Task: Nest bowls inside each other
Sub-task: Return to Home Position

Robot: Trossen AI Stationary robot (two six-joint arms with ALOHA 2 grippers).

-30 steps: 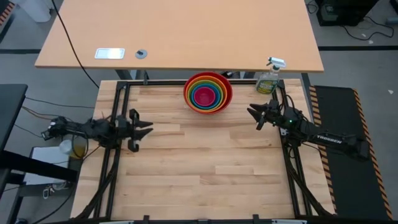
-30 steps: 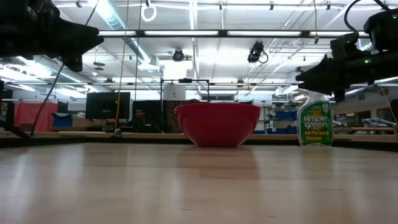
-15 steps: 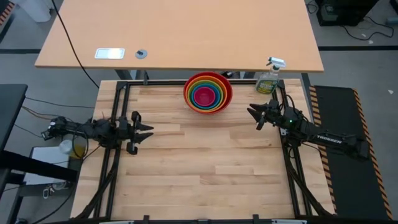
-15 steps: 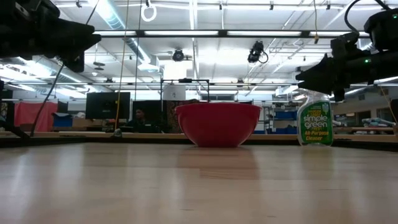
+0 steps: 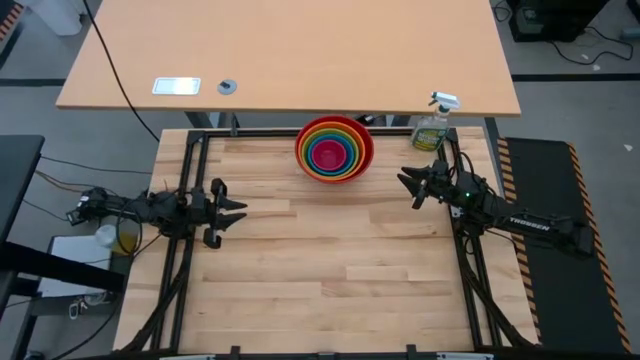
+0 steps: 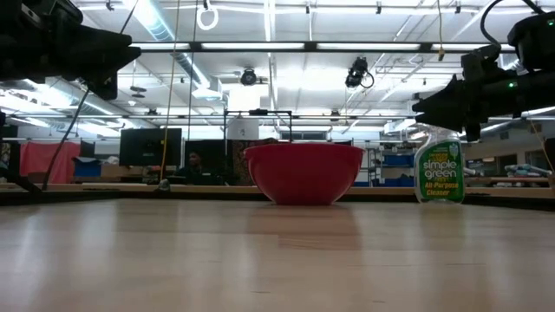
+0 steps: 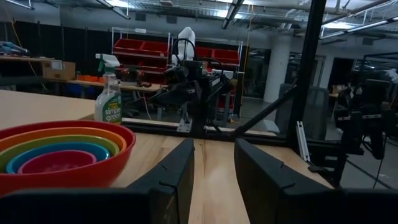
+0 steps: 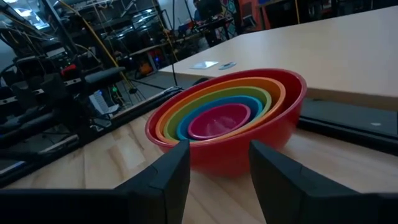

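Note:
Several bowls (image 5: 334,148) sit nested one inside another at the middle of the table's far edge: red outermost, then orange, green and blue, with magenta pink innermost (image 8: 219,119). The red bowl (image 6: 303,172) stands on its base on the wood. My left gripper (image 5: 238,210) hovers open at the table's left edge, pointing right, with nothing between its fingers (image 7: 214,168). My right gripper (image 5: 405,182) hovers open at the right edge, pointing toward the bowls, also with nothing between its fingers (image 8: 219,168).
A green spray bottle (image 5: 432,125) with a white trigger stands at the far right corner, just behind my right gripper. A larger tan table (image 5: 290,50) lies beyond the far edge. The wooden tabletop (image 5: 330,270) stretches between the arms and toward the near edge.
My left gripper has turned a little at the wrist while staying in place. The bowls and my right gripper have kept still.

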